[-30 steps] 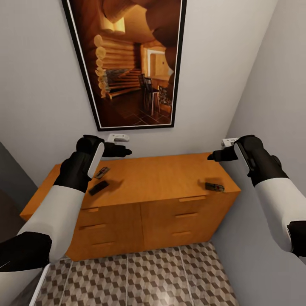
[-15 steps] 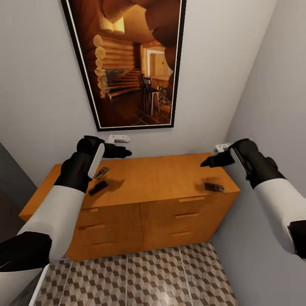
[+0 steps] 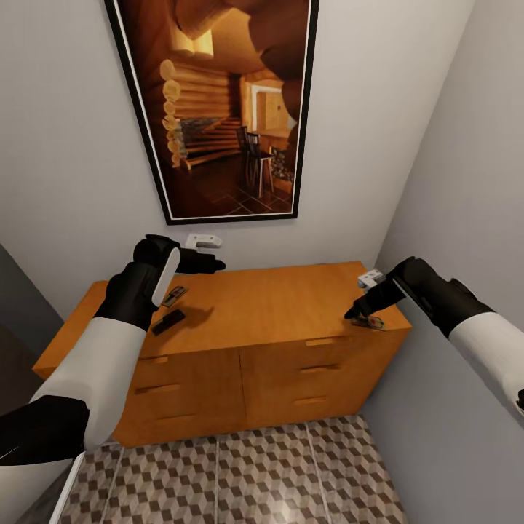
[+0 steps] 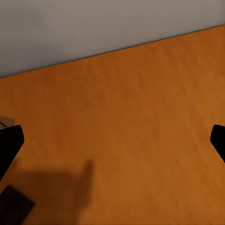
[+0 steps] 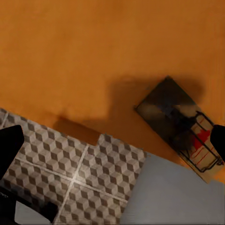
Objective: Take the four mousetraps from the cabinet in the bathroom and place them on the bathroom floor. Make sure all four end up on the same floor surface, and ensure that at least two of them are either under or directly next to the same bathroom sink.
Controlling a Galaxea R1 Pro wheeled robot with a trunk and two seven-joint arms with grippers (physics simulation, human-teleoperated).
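The orange-brown cabinet point(image 3: 269, 298) stands against the wall, with three mousetraps on its top. Two dark ones point(image 3: 174, 295) point(image 3: 168, 321) lie at the left, just under my left forearm. My left gripper point(image 3: 211, 262) hovers open over bare wood point(image 4: 122, 117), and one trap's corner point(image 4: 13, 206) shows at the frame edge. The third mousetrap point(image 3: 370, 321) point(image 5: 180, 124) lies at the right front corner. My right gripper point(image 3: 355, 311) point(image 5: 115, 140) is open just above it, tilted down. The cube-patterned bathroom floor point(image 3: 240, 473) point(image 5: 65, 164) lies in front of the cabinet.
A large framed picture point(image 3: 225, 109) hangs over the cabinet. The grey right wall point(image 3: 466, 182) runs close beside the cabinet and my right arm. A dark surface point(image 3: 14, 306) borders the left.
My right gripper has dropped from above the cabinet's back right corner, forward and down to the right-hand mousetrap. The left arm has stayed put.
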